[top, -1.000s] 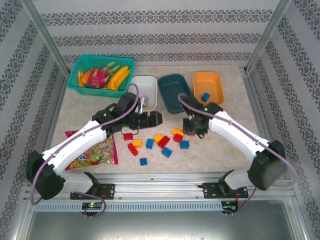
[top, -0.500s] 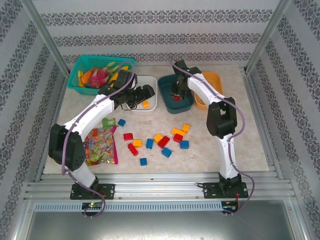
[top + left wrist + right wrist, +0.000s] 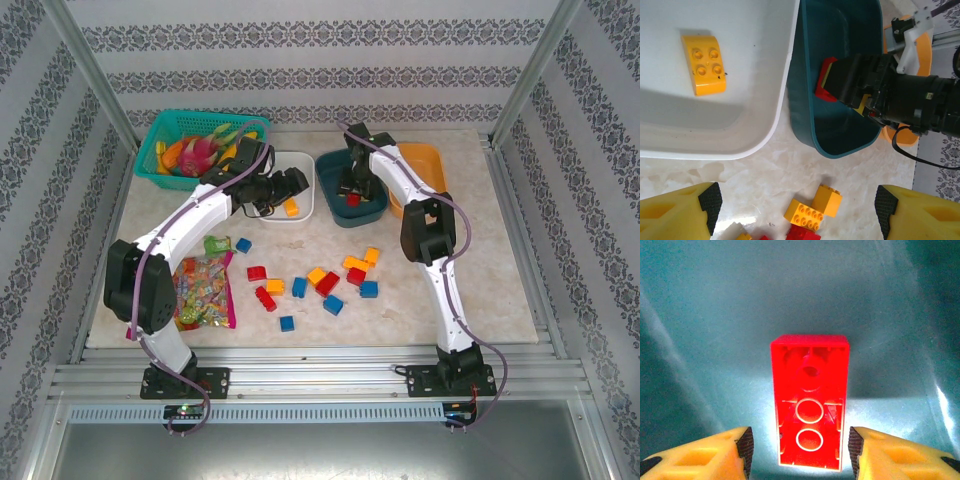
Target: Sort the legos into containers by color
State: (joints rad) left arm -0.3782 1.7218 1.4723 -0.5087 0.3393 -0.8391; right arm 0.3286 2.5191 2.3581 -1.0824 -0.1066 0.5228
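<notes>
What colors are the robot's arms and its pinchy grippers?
The left arm and right arm are white tubes with chunky black joints, and a thin purple cable runs along each. The left gripper and right gripper have bright yellow fingers with black pads.

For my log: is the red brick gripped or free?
Free: the red brick is hollow side up inside the dark teal tub, with a gap to each finger of the right gripper.
</notes>
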